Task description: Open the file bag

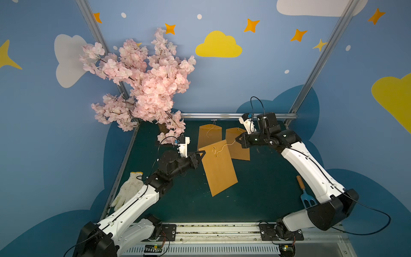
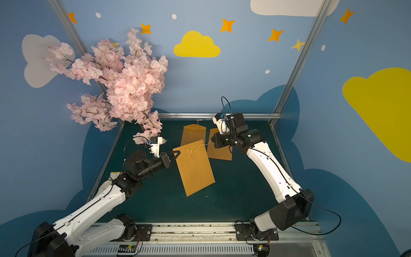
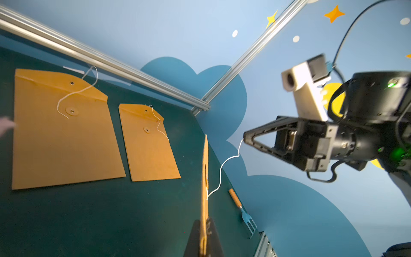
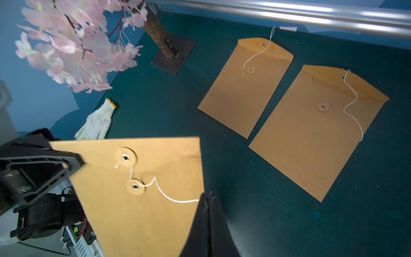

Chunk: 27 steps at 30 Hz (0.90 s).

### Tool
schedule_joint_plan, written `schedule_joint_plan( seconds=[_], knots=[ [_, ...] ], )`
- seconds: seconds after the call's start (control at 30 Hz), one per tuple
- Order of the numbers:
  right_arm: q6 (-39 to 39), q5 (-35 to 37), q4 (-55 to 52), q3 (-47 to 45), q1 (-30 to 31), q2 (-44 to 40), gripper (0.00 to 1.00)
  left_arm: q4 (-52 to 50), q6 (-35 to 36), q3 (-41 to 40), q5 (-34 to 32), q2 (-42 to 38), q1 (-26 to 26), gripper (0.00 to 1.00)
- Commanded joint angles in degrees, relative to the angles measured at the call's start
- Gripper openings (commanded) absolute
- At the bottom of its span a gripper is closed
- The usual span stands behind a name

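Above table (image 1: 255, 189), file bag (image 1: 219, 171) lengthwise fore-aft, flap (image 1: 210, 147) rearward, gripped by left tool (image 1: 202, 152); string (image 1: 226, 145) by right tool (image 1: 236, 138).

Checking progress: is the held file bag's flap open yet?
Shut: flap lies flat; string loops the lower button, end in right gripper.

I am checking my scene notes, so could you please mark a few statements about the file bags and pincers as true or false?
1. The left pincer is shut on a corner of the lifted file bag. True.
2. The right pincer is open and empty. False: it is shut on the free end of the string.
3. A second file bag and a third file bag lie flat on the table. True.
4. The garden fork lies on a file bag. False: it lies on bare table, apart from the bags.
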Motion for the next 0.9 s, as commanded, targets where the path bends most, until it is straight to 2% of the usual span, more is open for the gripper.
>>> schedule_joint_plan(
  seconds=[0.0, 0.17, 0.43, 0.6, 0.77, 0.87],
  knots=[
    [-0.57, -0.92, -0.07, -3.01, -0.14, -3.08, 0.0, 0.81, 0.21, 0.61, -1.09, -0.73, 1.99, 0.02],
    [0.25, -2.71, 0.64, -6.89, 1.5, -5.08, 0.0, 1.98, -0.6, 2.11, -3.24, 0.43, 5.09, 0.03],
    [0.65, -2.71, 1.19, -7.84, 8.55, -3.45, 0.0, 4.55, -4.5, 4.11, -2.17, 2.98, 9.64, 0.03],
    [0.53, -3.92, 1.12, -5.35, 11.97, -1.25, 0.0, 4.88, -5.67, 4.65, -1.9, 4.39, 10.6, 0.02],
    [-0.37, -3.49, -0.71, -2.6, 13.64, -0.87, 0.0, 7.65, -10.36, 3.06, 2.11, 5.23, 14.88, 0.03],
    [-1.03, -3.06, -1.92, -1.77, 14.17, -1.04, 0.0, 7.01, -10.41, 3.15, 2.57, 5.31, 16.14, 0.03]
  ],
)
